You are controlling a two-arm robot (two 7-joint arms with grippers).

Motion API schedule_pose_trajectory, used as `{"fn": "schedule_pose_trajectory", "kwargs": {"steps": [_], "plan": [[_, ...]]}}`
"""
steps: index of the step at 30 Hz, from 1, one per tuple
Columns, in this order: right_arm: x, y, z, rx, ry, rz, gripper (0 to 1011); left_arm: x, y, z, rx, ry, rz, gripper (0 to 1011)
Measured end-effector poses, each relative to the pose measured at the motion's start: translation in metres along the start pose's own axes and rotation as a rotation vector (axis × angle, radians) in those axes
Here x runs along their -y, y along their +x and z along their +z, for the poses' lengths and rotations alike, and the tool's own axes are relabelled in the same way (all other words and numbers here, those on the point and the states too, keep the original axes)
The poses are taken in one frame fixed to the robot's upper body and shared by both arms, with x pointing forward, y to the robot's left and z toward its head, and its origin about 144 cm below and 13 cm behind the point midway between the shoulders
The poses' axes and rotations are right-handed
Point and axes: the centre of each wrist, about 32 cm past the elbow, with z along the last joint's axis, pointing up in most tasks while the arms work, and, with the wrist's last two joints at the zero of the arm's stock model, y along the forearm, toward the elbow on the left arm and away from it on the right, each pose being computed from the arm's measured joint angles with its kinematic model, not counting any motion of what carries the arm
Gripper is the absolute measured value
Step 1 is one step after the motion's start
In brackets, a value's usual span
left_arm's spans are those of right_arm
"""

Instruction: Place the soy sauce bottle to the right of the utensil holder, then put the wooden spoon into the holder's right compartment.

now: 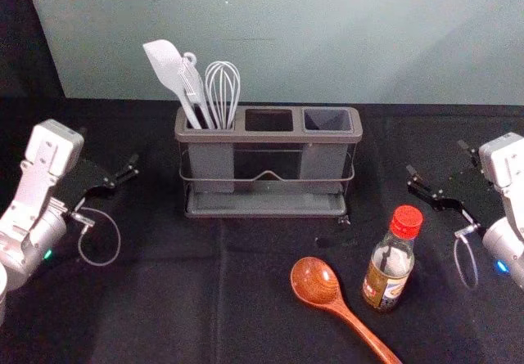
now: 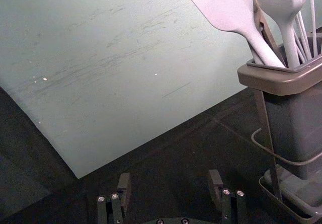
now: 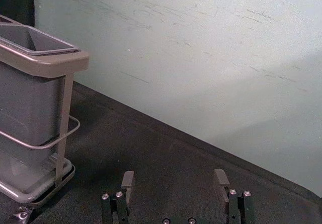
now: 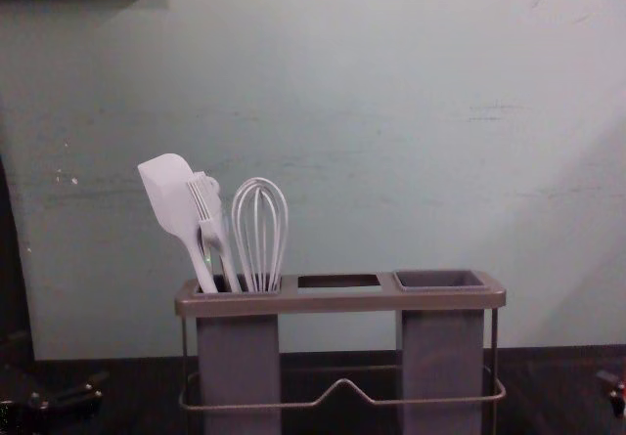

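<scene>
Left pincer (image 1: 109,150), right pincer (image 1: 437,158) agape, ample room to either edge of the utensil holder (image 1: 270,136).

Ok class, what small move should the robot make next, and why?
Probably the right gripper, open at the head view's right, should ease toward the soy sauce bottle to grasp it. The bottle stands upright, nearer the robot than the utensil holder, not yet beside it. The wooden spoon, lying by the bottle, comes second in the task.
</scene>
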Motion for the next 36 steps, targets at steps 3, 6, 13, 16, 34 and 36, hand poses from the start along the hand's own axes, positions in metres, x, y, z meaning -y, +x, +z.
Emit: {"fn": "schedule_pose_trajectory", "kwargs": {"steps": [3,6,13,16,34,36], "plan": [[0.0000,0.0000,0.0000,0.000,0.000,0.000,1002,0.0000,0.0000,0.0000,0.000,0.000,0.000,1005],[0.0000,0.0000,0.0000,0.000,0.000,0.000,1002,0.0000,0.0000,0.0000,0.000,0.000,0.000,1005],[0.0000,0.0000,0.0000,0.000,0.000,0.000,1002,0.0000,0.0000,0.0000,0.000,0.000,0.000,1005],[0.0000,0.0000,0.0000,0.000,0.000,0.000,1003,0.0000,0.0000,0.0000,0.000,0.000,0.000,1005],[0.0000,0.0000,0.0000,0.000,0.000,0.000,1002,0.0000,0.0000,0.0000,0.000,0.000,0.000,1005],[0.0000,0.0000,0.0000,0.000,0.000,0.000,1002,0.0000,0.0000,0.0000,0.000,0.000,0.000,1005]]}}
